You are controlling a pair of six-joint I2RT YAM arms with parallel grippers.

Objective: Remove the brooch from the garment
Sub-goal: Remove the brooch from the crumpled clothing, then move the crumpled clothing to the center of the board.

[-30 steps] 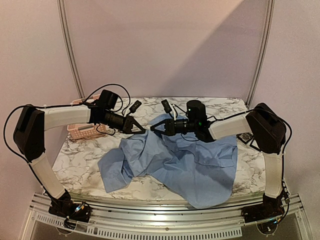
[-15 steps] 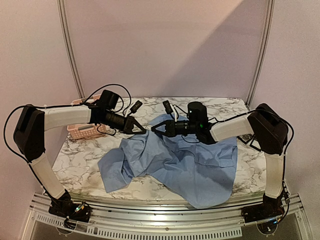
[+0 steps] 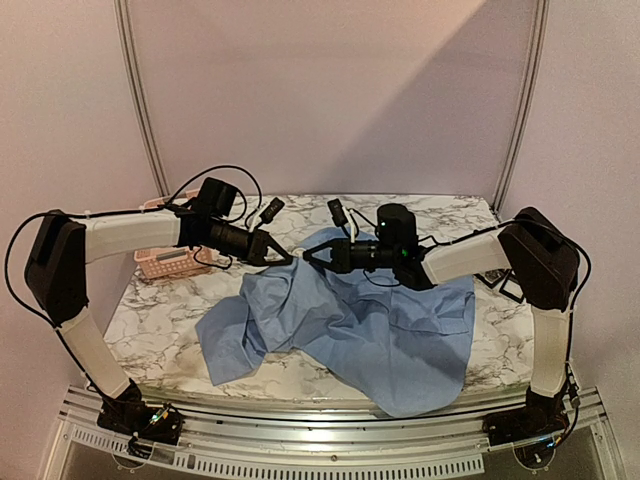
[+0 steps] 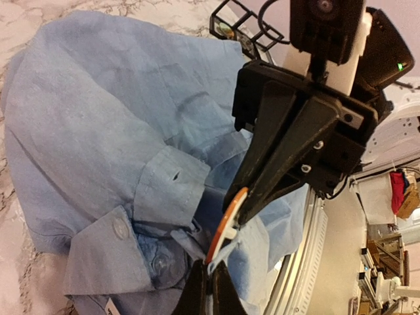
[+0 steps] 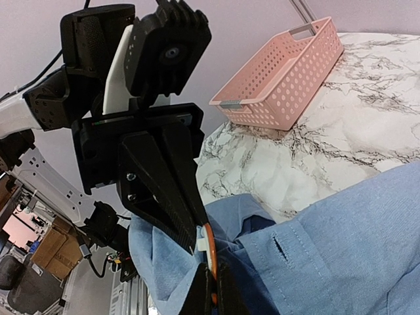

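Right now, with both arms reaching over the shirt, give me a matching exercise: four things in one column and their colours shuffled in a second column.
Things:
1. brooch
2. garment
3. basket
4. table

Colours:
A. pink
B. white marble with dark veins
C. orange and white
D. light blue

Pairs: 1-C, 2-D, 3-A, 4-B
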